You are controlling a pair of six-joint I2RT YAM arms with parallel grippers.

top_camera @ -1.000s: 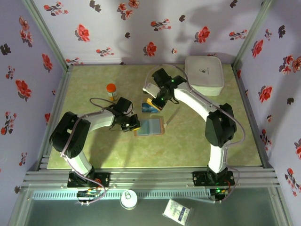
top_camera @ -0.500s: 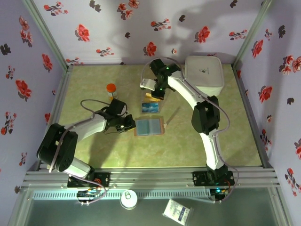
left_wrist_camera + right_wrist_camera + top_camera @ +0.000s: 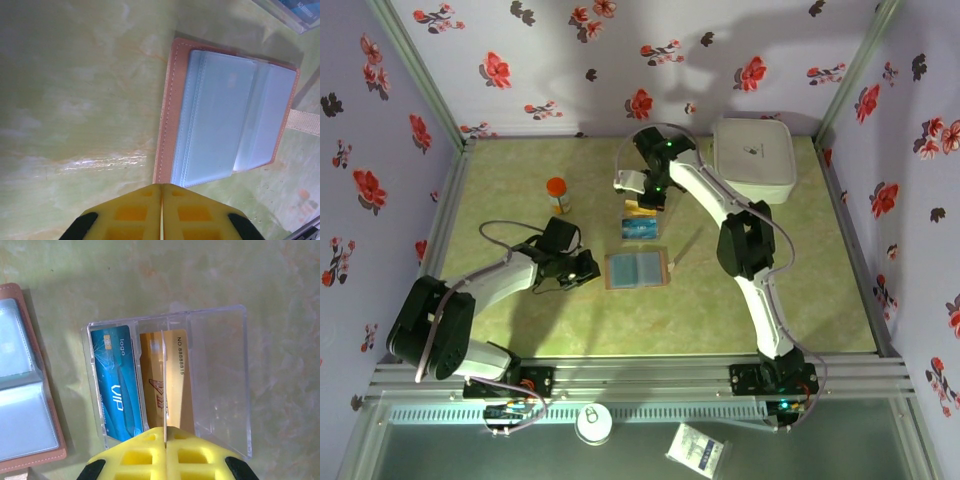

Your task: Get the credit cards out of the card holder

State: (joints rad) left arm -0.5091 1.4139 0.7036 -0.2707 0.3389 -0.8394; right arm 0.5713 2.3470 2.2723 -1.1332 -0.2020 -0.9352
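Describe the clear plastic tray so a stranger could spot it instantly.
On the green marbled table, find the open tan leather wallet. Just beyond it lies the clear three-compartment plastic tray, set apart by its transparent walls and the blue card and gold card inside.

The left tool (image 3: 161, 186) has backed leftward off the open wallet (image 3: 638, 270), and its arm now folds lower over the bench (image 3: 770, 300). The right tool (image 3: 164, 429) has drawn back toward the far end of the clear tray (image 3: 220, 385), uncovering the blue card (image 3: 640, 228), and its elbow has swung inward.
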